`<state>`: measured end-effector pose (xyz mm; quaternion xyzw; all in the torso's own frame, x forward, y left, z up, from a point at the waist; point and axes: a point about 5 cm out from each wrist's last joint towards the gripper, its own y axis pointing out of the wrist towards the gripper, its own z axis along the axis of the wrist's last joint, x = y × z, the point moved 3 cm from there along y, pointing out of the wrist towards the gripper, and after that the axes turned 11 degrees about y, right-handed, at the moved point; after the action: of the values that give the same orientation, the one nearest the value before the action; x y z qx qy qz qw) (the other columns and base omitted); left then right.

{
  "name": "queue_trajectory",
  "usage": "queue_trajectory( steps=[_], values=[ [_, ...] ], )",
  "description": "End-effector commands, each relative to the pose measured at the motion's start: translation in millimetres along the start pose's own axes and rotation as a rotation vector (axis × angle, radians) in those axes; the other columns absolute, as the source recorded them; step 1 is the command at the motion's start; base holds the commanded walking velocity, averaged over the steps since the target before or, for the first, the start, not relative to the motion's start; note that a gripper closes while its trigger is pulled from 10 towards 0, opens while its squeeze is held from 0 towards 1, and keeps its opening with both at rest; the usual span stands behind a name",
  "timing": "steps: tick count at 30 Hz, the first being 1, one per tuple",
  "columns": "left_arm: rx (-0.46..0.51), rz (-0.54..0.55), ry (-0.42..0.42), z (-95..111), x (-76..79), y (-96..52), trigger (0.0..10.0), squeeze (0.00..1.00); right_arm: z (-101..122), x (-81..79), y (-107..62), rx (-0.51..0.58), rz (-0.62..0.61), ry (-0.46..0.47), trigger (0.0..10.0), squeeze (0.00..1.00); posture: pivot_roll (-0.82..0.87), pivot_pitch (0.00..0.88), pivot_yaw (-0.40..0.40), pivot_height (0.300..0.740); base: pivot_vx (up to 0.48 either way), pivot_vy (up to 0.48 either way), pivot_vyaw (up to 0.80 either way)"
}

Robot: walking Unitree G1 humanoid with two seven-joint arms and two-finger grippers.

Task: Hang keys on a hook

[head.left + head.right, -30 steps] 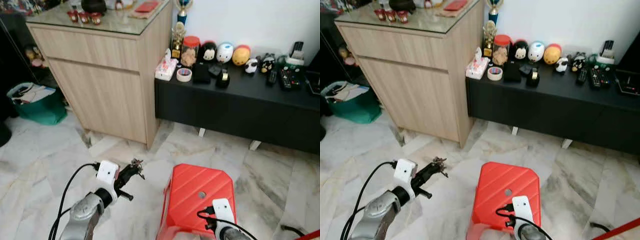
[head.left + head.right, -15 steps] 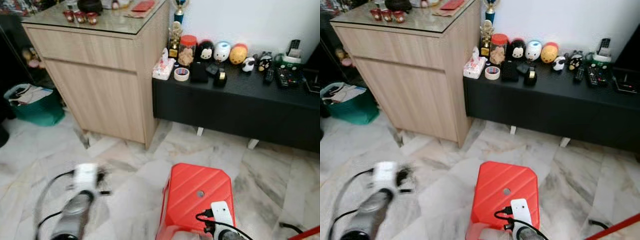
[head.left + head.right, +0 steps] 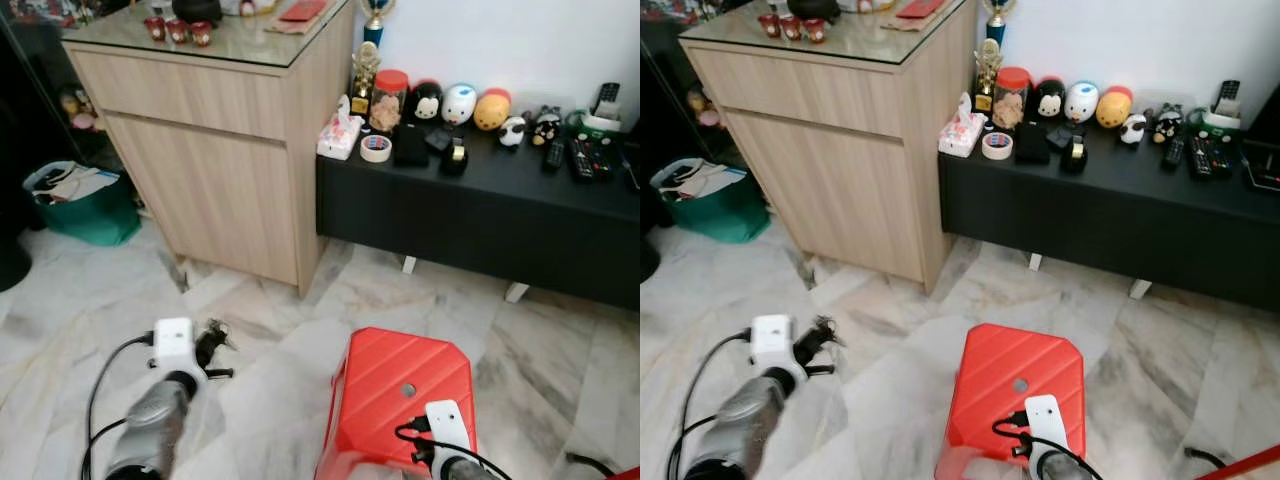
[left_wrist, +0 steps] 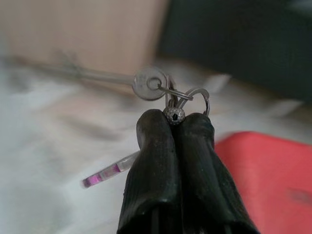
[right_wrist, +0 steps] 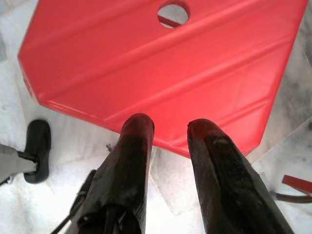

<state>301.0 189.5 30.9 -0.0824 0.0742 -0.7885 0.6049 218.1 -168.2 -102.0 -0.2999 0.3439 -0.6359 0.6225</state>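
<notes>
Inspector: Where are the keys (image 4: 168,95)?

Assessor: Pinched in the left gripper (image 4: 174,118) by the ring's bead, high over the marble floor (image 3: 270,330). Light, loose, likely swinging. Right gripper (image 5: 168,127) spread, empty, above the red stool (image 3: 405,385).

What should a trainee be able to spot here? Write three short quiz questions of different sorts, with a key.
1. True or false: the left gripper is shut on the keys.
2. Multiple choice: the right gripper hangs above which thing? A) green bag B) red stool C) black bench
3. Fill in: the roll of tape sits on the black ____.

Key: 1 true; 2 B; 3 bench.
</notes>
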Motion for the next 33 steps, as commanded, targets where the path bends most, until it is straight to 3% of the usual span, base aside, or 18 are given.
queue_trajectory(
  steps=[1,3,5,6,7,9,23,26,29,32,33],
  values=[
    [0.061,-0.164,-0.041,8.4,29.5,0.5,10.0,0.0,0.4,-4.0,0.4,0.003,0.009,0.008,10.0,0.0,0.1,0.104,-0.019,0.74,0.0,0.0,0.0],
    [0.048,-0.086,-0.04,8.4,20.3,3.6,10.0,0.0,0.3,-3.8,0.3,0.002,0.009,0.008,10.0,0.0,0.11,0.107,-0.02,0.74,0.0,0.0,0.0],
    [-0.024,0.027,-0.007,0.1,6.4,7.9,10.0,0.0,-0.5,-3.7,0.2,0.0,0.007,0.008,10.0,0.0,0.11,0.107,-0.02,0.74,0.0,0.0,0.0],
    [0.001,-0.056,-0.009,2.8,16.6,7.0,10.0,0.0,-1.2,-3.8,0.2,-0.001,0.007,0.008,10.0,0.0,0.1,0.107,-0.019,0.74,0.0,0.0,0.0],
    [0.053,-0.2,-0.02,9.6,36.2,3.4,10.0,0.0,-2.4,-4.3,0.1,-0.004,0.008,0.008,10.0,0.0,0.1,0.107,-0.019,0.74,0.0,0.0,0.0],
    [0.077,-0.254,-0.021,13.8,44.8,1.5,10.0,0.0,-2.9,-4.4,0.0,-0.005,0.008,0.008,10.0,0.0,0.11,0.107,-0.017,0.74,0.0,0.0,0.0],
    [0.096,-0.253,0.032,21.5,46.5,0.0,10.0,0.0,-4.4,-3.7,-0.2,-0.009,0.007,0.012,10.0,0.0,0.1,0.104,-0.017,0.74,0.0,0.0,0.0],
    [0.086,-0.174,0.039,18.9,38.8,2.4,10.0,0.0,-5.2,-3.4,-0.3,-0.011,0.006,0.012,10.0,0.0,0.11,0.102,-0.017,0.74,0.0,0.0,0.0],
    [0.071,-0.009,-0.03,9.1,17.9,2.9,10.0,0.0,-8.5,-3.1,-0.8,-0.018,0.006,0.052,10.0,0.0,0.11,0.102,-0.017,0.74,0.0,0.0,0.0],
    [-0.036,0.191,0.006,-12.3,-10.5,-3.2,10.0,0.0,-15.4,1.0,-2.0,-0.034,-0.013,0.152,10.0,0.0,0.11,0.102,-0.017,0.74,0.0,0.0,0.0],
    [-0.036,0.191,0.006,-12.3,-10.5,-3.2,10.0,0.0,-15.4,1.0,-2.0,-0.034,-0.013,0.152,10.0,0.0,0.11,0.102,-0.017,0.74,0.0,0.0,0.0]
  ],
)
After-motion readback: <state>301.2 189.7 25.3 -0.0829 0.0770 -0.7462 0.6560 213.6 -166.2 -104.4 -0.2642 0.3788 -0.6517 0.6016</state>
